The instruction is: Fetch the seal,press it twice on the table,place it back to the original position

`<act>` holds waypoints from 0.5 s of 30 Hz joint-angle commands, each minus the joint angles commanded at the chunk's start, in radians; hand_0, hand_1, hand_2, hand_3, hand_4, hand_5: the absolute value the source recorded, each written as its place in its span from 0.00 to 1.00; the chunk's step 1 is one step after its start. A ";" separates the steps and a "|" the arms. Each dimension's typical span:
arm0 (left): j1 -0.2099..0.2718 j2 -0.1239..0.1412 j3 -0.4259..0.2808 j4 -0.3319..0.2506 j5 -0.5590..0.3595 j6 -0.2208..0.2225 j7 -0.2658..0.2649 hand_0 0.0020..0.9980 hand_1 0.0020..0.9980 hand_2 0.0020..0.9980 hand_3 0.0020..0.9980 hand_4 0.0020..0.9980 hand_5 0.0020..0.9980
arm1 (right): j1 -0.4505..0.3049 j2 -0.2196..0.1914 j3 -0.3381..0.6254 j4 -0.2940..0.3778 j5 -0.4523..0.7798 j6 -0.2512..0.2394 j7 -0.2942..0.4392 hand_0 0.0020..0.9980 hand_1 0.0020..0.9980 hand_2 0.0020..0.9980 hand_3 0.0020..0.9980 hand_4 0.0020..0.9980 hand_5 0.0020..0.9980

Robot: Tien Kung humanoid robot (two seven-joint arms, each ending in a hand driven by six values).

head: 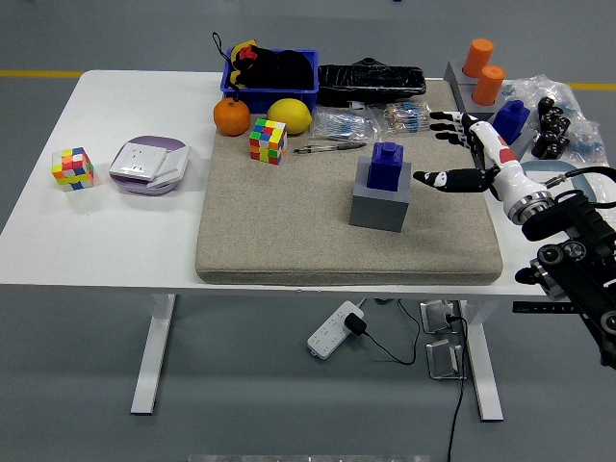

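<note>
On our white table point(115, 226), our right hand point(472, 154) hovers with fingers spread, empty, beside the blue seal point(388, 164) on its grey block point(380, 204); grasping comes next.

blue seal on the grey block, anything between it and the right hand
Nothing visible. The right hand, fingers spread, hovers just right of the blue seal atop its grey block, with only bare mat between them.
</note>
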 joint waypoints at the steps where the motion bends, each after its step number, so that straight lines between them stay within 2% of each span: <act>1: 0.000 0.000 0.000 0.000 0.000 0.000 0.000 0.83 0.80 0.76 0.81 0.74 0.31 | 0.003 0.002 -0.002 -0.004 0.002 -0.001 0.002 0.90 0.84 0.86 0.90 0.99 0.00; 15: -0.007 -0.001 0.014 -0.001 -0.004 -0.002 0.000 0.83 0.80 0.76 0.82 0.74 0.31 | 0.077 0.042 -0.095 -0.137 0.067 -0.004 0.040 0.90 0.85 0.87 0.92 0.99 0.00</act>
